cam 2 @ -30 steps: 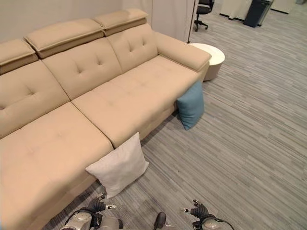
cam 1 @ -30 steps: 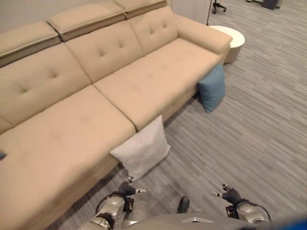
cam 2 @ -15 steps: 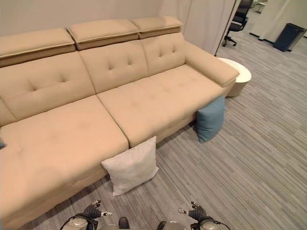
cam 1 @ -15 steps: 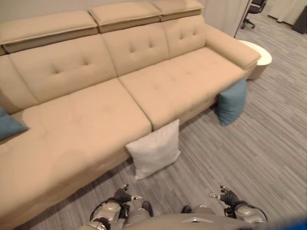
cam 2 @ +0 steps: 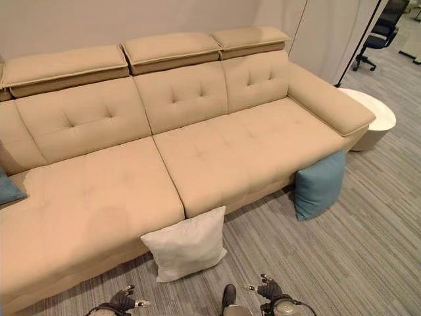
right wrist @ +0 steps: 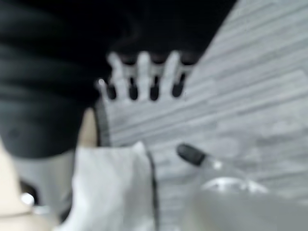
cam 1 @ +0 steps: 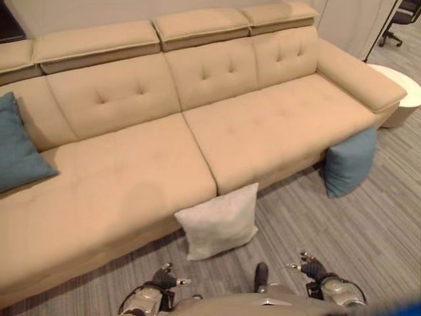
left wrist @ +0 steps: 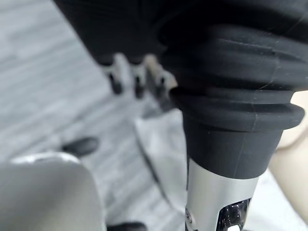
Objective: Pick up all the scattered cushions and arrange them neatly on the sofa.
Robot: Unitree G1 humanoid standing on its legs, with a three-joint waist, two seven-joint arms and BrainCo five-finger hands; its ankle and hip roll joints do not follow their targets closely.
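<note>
Compared with the earlier pictures, the head camera has swung leftward, so the whole scene has shifted and more of the sofa's left end shows; the cushions themselves have not moved. From the left eye view: the beige tufted sofa (cam 1: 197,138) carries one blue cushion (cam 1: 20,155) upright at its left end, a white cushion (cam 1: 218,222) leans on the sofa's front on the grey striped carpet (cam 1: 368,230), and a second blue cushion (cam 1: 350,162) leans on the front under the right armrest, near a round white side table (cam 1: 402,92). The left hand (cam 1: 162,279) and right hand (cam 1: 309,268) hang low, fingers relaxed and spread, holding nothing. From the right eye view: both floor cushions stand on edge, soft and square with plump corners. From the left wrist view: straight dark-tipped fingers (left wrist: 137,83) point at carpet. From the right wrist view: the fingers are likewise extended and empty, with the white cushion beyond. Judged risk: a soft, yielding cushion pinched at one corner may sag and slip; reaching low could also topple it flat.
</note>
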